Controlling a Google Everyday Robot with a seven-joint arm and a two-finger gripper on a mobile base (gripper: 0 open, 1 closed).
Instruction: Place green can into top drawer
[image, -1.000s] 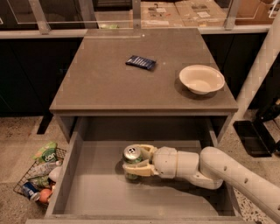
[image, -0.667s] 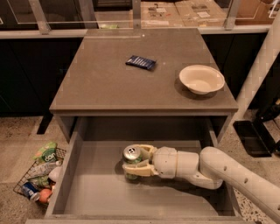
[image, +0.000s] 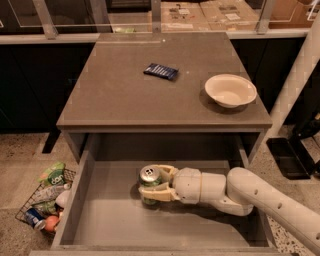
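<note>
The green can (image: 149, 183) stands upright on the flat bottom of the open top drawer (image: 110, 210), near its middle. Its silver top with pull tab faces up. My gripper (image: 156, 184) reaches in from the right on a white arm, with one finger behind the can and one in front of it. The fingers are opening around the can's body. The drawer is pulled out wide below the grey table (image: 125, 95).
A dark blue packet (image: 161, 71) and a cream bowl (image: 230, 90) lie on the table top. A wire basket (image: 42, 205) with cans and snacks sits on the floor left of the drawer. A white post stands at the right.
</note>
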